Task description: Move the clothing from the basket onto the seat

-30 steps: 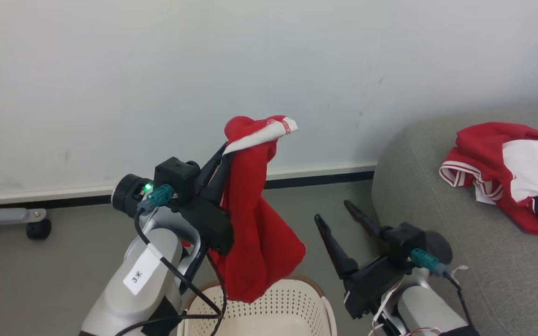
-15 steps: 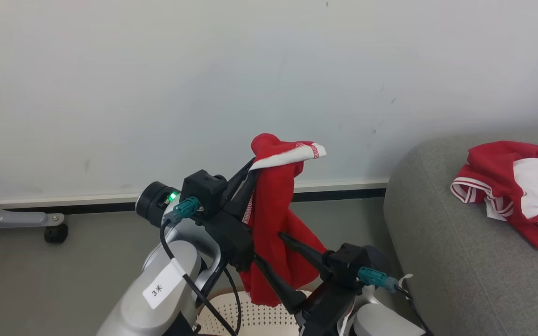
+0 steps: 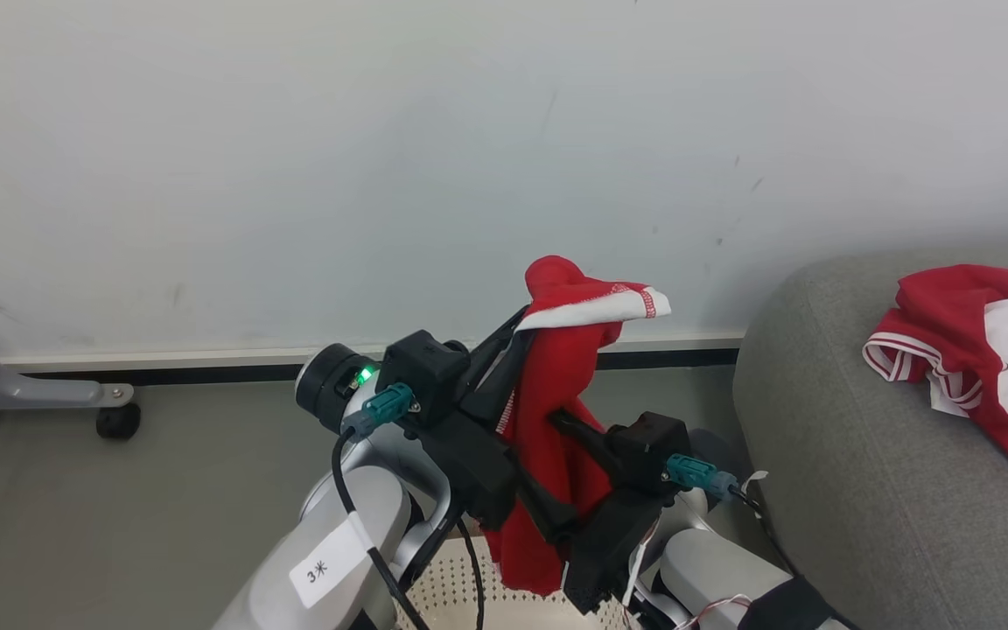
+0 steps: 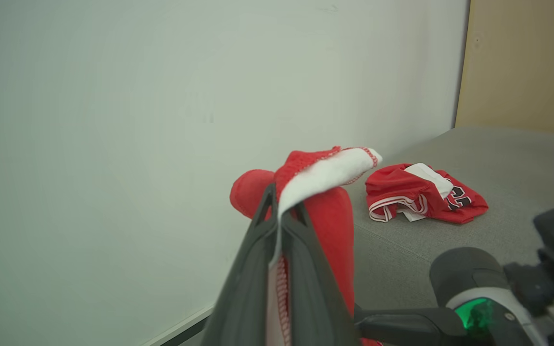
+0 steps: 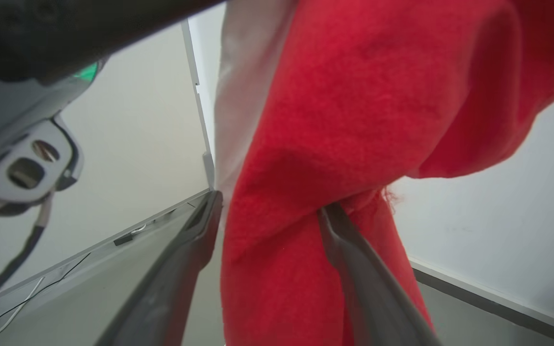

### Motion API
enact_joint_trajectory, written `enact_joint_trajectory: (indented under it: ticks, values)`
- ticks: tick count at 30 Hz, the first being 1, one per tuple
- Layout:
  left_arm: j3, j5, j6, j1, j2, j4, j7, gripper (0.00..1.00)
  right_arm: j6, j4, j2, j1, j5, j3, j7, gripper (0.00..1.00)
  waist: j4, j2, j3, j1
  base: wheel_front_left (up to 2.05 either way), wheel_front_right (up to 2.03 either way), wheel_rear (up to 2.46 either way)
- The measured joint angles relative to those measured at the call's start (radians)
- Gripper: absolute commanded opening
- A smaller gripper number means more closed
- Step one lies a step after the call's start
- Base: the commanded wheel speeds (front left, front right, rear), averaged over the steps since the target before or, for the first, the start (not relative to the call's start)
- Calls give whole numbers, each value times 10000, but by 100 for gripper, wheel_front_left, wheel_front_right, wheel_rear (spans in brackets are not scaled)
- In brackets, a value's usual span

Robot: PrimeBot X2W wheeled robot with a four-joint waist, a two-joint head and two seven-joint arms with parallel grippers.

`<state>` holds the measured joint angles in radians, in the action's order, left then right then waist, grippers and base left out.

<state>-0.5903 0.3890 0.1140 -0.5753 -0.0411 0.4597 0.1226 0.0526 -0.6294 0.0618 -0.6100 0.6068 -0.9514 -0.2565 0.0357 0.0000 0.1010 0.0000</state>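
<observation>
seat point(image 3: 828, 455): grey, at right; one red garment point(image 3: 941, 324) lies on it. second red garment point(image 3: 561, 385) hangs above basket point(image 3: 438, 591), clamped at its white trim by left gripper point(image 4: 281, 207). right gripper point(image 5: 270, 204): fingers spread apart, straddling the hanging cloth.

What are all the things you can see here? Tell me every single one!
sofa: one, grey, on the right
crumpled cloth: one, red and white, lying on the sofa
hanging cloth: one, red with a white edge, held up in the middle
basket: one, cream with holes, under the hanging cloth
wall: one, white, behind everything
floor: one, grey, below the wall
wheeled stand: one, grey with a black wheel, far left
left gripper: one, black, shut on the hanging cloth's top
right gripper: one, black, open, fingers either side of the hanging cloth
</observation>
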Motion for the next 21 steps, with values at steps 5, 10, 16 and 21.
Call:
enact_joint_trajectory:
  ticks: [5, 10, 16, 21]
  values:
    - [-174, 359, -96, 107, -6, -339, -134, 0, -186, -272, -2, -319, 493, -336, -2, 23, 47, 0, -73, 0, 0, 0, 0]
    - [-240, 489, -207, 134, 0, -495, -245, 0, -276, -355, -2, -590, 905, -483, 0, 0, 63, 0, -149, 0, 0, 0, 0]
    - [240, 579, -447, 563, -134, -430, -228, 62, -278, -587, 0, -690, 1091, -470, 0, 0, -160, 0, -240, 0, 0, 0, 0]
    - [497, 589, -545, 750, -441, -380, -27, 100, -276, -767, -4, -929, 1091, -111, 0, 0, -376, 0, -278, 0, 0, 0, 0]
